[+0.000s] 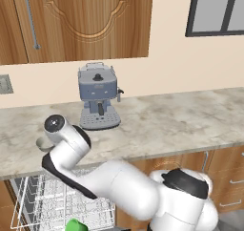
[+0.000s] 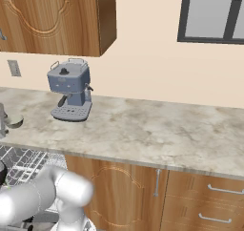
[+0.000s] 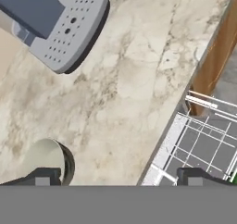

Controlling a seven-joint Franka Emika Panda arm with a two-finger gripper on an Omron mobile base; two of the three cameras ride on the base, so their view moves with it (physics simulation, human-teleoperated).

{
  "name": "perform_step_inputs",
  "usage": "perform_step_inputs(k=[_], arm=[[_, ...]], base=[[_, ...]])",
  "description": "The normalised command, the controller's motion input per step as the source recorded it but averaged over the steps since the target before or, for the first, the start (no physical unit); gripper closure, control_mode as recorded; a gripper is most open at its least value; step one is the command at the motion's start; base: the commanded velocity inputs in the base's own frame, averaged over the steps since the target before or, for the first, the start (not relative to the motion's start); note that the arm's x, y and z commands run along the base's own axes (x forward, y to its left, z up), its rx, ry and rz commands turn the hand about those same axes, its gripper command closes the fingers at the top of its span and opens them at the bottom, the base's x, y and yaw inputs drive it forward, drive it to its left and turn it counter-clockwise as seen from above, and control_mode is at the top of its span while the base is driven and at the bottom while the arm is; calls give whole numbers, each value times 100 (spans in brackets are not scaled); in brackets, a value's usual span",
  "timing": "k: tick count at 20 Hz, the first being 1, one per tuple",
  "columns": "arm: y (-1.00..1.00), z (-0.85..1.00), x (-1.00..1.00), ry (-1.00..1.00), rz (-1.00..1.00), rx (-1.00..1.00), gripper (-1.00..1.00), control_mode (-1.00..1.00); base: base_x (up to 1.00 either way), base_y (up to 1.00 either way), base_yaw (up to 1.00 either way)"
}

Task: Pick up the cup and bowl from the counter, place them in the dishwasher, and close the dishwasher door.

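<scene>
The grey-beige bowl [image 3: 42,157] sits on the counter [image 3: 125,79] near its front edge, also seen as the bowl [image 2: 13,121] and, half hidden behind my arm, the bowl [image 1: 44,144]. My gripper [image 3: 119,177] hangs open above the counter edge, its left fingertip [image 3: 43,177] over the bowl's rim and the right one over the rack. The green cup [image 1: 74,225] stands in the dishwasher's white wire rack [image 1: 43,201], which is pulled out below the counter. The dishwasher door is out of view.
A grey coffee machine [image 1: 97,101] stands on the counter just behind and right of the bowl; its perforated base [image 3: 65,28] lies close to my hand. Wooden wall cabinets [image 1: 76,20] hang above. Drawers [image 2: 209,201] sit under the counter to the right.
</scene>
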Motion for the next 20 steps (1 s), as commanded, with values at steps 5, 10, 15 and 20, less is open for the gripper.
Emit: perform_step_inputs(k=[5,10,15,20], arm=[[20,-44,41,6,0,0,-100,-100],[20,-28,42,4,0,-3,-100,-100],[36,-30,39,4,0,-7,-100,-100],[45,-28,33,4,0,-8,-100,-100]], base=[[0,0,0],[0,0,0],[0,0,0],[0,0,0]])
